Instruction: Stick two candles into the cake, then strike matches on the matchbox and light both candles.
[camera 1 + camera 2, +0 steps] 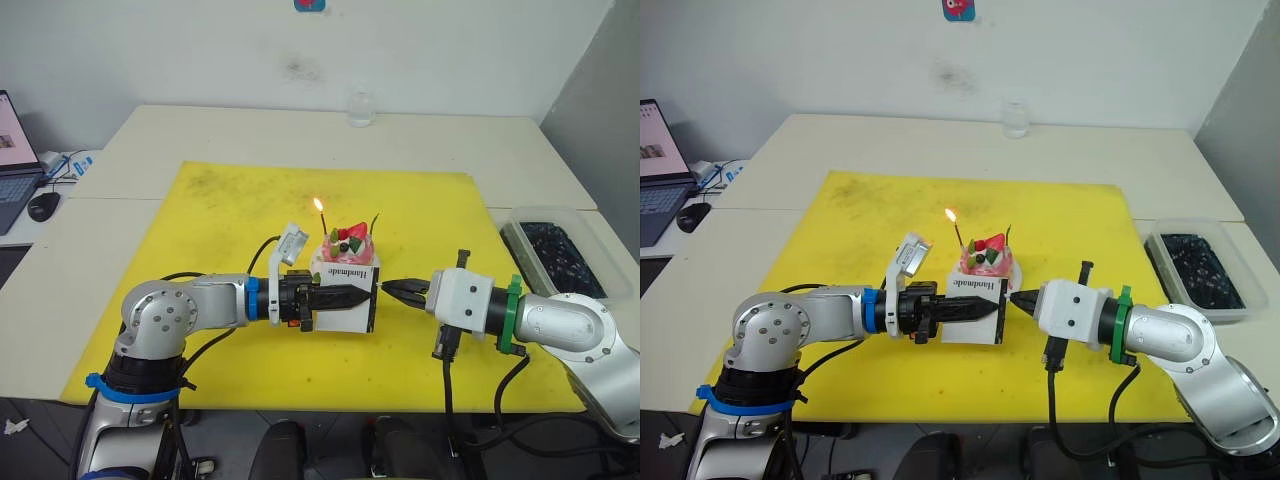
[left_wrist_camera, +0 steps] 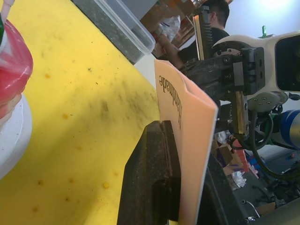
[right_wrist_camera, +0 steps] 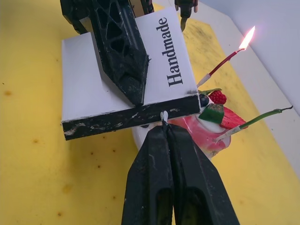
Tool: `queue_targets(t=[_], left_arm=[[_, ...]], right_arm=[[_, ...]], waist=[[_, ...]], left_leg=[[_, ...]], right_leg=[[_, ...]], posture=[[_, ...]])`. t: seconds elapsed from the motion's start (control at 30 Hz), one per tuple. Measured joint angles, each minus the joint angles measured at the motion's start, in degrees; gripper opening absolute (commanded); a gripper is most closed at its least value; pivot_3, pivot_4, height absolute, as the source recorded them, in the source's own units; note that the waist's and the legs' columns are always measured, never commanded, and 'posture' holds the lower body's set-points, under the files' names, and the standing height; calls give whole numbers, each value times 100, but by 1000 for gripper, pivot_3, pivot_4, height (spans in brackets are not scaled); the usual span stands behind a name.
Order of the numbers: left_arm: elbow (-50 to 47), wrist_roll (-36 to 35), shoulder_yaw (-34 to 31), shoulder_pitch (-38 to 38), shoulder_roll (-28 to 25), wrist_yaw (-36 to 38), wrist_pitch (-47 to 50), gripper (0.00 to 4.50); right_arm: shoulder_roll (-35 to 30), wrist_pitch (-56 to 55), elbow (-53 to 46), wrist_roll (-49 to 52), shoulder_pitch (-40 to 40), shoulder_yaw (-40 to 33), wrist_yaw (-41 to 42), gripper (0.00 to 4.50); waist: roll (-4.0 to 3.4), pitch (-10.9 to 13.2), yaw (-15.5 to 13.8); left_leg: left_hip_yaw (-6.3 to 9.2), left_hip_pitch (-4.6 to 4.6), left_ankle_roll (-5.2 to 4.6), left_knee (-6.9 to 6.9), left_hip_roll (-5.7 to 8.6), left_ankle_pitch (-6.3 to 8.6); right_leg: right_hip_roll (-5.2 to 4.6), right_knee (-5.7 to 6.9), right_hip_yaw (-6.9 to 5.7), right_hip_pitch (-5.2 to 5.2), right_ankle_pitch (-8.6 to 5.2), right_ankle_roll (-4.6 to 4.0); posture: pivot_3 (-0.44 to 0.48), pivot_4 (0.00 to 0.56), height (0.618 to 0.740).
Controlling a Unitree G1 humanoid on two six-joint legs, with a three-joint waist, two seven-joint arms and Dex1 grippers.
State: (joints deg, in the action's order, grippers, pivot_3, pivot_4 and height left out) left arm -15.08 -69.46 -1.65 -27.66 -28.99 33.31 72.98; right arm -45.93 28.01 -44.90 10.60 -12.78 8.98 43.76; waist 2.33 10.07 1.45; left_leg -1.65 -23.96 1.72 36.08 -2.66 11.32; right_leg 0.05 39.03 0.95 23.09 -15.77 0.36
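The cake (image 1: 350, 245), pink and white with a strawberry on top, sits on its white plate (image 2: 14, 136) in the middle of the yellow mat (image 1: 200, 220). Two candles stand in it: the reddish one (image 3: 220, 65) burns with a small flame, and the greenish one (image 3: 255, 119) is unlit. My left gripper (image 1: 366, 295) is shut on the matchbox (image 1: 345, 300), holding it on edge in front of the cake. My right gripper (image 3: 164, 129) is shut on a match (image 3: 164, 116), whose pale tip touches the box's dark strip (image 3: 131, 117).
A clear tub of dark bits (image 1: 555, 250) stands off the mat at the right. A glass (image 1: 361, 106) is at the table's far edge. A laptop (image 1: 10, 160) and mouse (image 1: 43, 205) lie at the far left. A person (image 2: 215, 14) is in the background.
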Motion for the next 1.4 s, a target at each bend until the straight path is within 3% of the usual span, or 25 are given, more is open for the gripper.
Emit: queue_targets(t=[0.67, 0.9, 1.0, 1.17, 1.4], left_arm=[[0, 258, 125, 2, -38, 144, 22, 0], [-13, 297, 77, 19, -76, 313, 0, 0], [-606, -49, 255, 371, -178, 533, 183, 0], [-1209, -404, -278, 1089, -1246, 630, 303, 0], [-1212, -435, -276, 1126, -1151, 559, 107, 0]], right_arm=[[19, 391, 11, -238, -220, 380, 12, 24], [436, 794, 78, -401, -527, 531, -214, 24], [477, 1247, 206, -491, -668, 7, -584, 24], [203, 1805, 68, -398, -485, -897, -654, 24], [370, 2134, -264, -150, -669, -688, -696, 24]], waist=[[0, 0, 1], [0, 0, 2], [0, 1, 3], [-2, 0, 6], [-3, 1, 5]], left_leg=[[-1, 0, 0, 0, 0, 0], [2, -1, 0, -1, -2, 0], [-8, -11, 1, -1, 1, 0], [3, 0, 1, -14, -5, 0], [-11, 1, 0, -2, 3, 0]], right_leg=[[-4, 0, 0, 1, 0, 0], [-5, 1, -2, 2, 0, 0], [-26, -6, 4, 6, 0, 0], [-21, 2, -6, 11, -10, -16], [-24, -1, 4, 6, 0, -2]], posture=[[0, 150, 740], [0, 150, 740], [0, 150, 740], [0, 150, 740], [0, 150, 740]])
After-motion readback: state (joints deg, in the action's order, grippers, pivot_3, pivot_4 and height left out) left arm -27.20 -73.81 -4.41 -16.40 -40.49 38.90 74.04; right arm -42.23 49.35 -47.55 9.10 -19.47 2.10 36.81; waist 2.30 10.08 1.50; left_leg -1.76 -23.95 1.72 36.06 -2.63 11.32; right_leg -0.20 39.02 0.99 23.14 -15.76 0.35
